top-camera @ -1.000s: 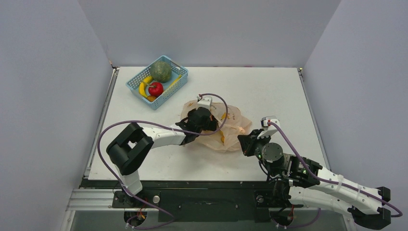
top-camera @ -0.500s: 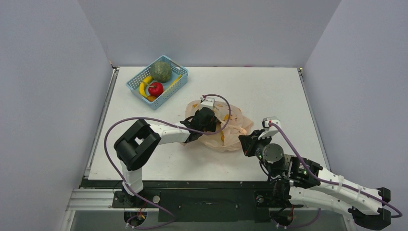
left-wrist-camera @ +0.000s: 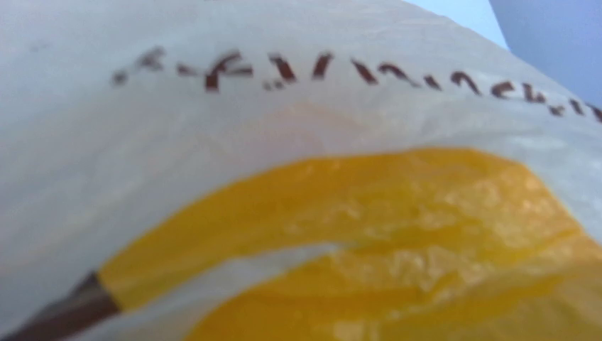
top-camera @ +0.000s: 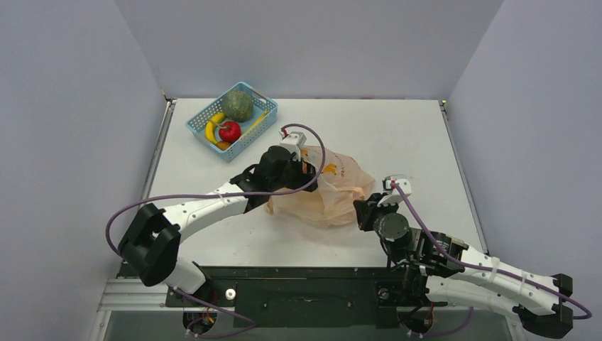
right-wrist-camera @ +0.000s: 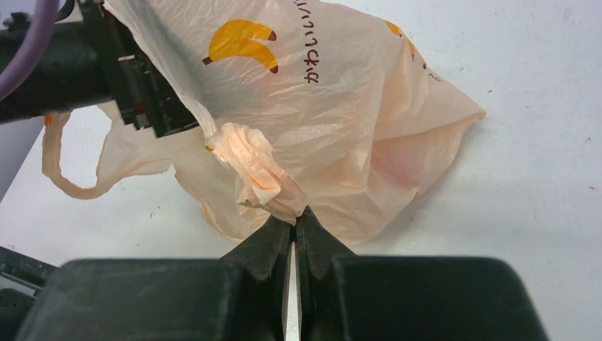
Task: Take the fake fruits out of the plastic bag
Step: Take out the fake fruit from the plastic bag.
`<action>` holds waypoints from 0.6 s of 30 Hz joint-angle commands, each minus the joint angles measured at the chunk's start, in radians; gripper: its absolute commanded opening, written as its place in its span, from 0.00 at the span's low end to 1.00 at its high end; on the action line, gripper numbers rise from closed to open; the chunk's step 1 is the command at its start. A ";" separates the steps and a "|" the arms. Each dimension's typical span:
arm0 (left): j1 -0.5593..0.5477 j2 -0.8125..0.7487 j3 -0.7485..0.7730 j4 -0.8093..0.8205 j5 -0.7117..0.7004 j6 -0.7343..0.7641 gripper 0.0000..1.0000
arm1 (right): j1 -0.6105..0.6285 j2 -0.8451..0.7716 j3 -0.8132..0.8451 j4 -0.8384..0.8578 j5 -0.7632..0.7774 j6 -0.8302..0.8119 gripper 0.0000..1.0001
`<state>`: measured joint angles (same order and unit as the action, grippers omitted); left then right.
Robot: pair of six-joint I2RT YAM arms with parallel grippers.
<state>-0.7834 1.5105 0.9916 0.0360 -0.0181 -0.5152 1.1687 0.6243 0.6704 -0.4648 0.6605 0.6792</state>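
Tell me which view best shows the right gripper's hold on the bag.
Right wrist: right gripper shut on a twisted bag fold. Top view shows it small; left wrist shows only bag print.

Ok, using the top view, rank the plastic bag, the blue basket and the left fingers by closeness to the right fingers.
1. The plastic bag: mid-table, pinched in the right fingers.
2. The left fingers: at the bag's far-left side.
3. The blue basket: near the table's far-left corner.

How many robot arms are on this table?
2. The left arm reaches from near-left to the plastic bag; the right arm reaches from near-right, its tool pinching the bag's near edge. None looks hidden.
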 commanded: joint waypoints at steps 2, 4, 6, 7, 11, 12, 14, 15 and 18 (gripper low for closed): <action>0.010 -0.119 -0.040 -0.110 0.197 -0.058 0.15 | 0.006 -0.043 0.010 0.036 0.083 0.011 0.00; 0.010 -0.167 -0.064 -0.154 0.201 -0.057 0.15 | 0.006 -0.056 0.014 0.035 0.099 -0.002 0.00; 0.009 -0.209 -0.088 -0.203 0.210 -0.055 0.14 | 0.006 -0.066 0.023 0.029 0.117 -0.012 0.00; 0.010 -0.219 -0.099 -0.235 0.217 -0.051 0.14 | 0.006 -0.072 0.028 0.026 0.122 -0.015 0.00; 0.009 -0.307 -0.144 -0.272 0.273 -0.060 0.14 | 0.006 -0.082 0.036 0.026 0.133 -0.030 0.00; 0.010 -0.324 -0.154 -0.269 0.299 -0.064 0.14 | 0.006 -0.081 0.034 0.030 0.138 -0.031 0.00; 0.009 -0.373 -0.171 -0.257 0.359 -0.074 0.14 | 0.005 -0.078 0.027 0.032 0.145 -0.033 0.00; 0.010 -0.406 -0.174 -0.249 0.382 -0.078 0.14 | 0.005 -0.076 0.024 0.033 0.147 -0.032 0.00; 0.011 -0.473 -0.161 -0.254 0.464 -0.078 0.13 | 0.004 -0.073 0.008 0.044 0.154 -0.032 0.00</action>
<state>-0.7761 1.1343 0.8074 -0.2382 0.3050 -0.5827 1.1687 0.5507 0.6712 -0.4633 0.7719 0.6624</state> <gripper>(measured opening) 0.668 0.004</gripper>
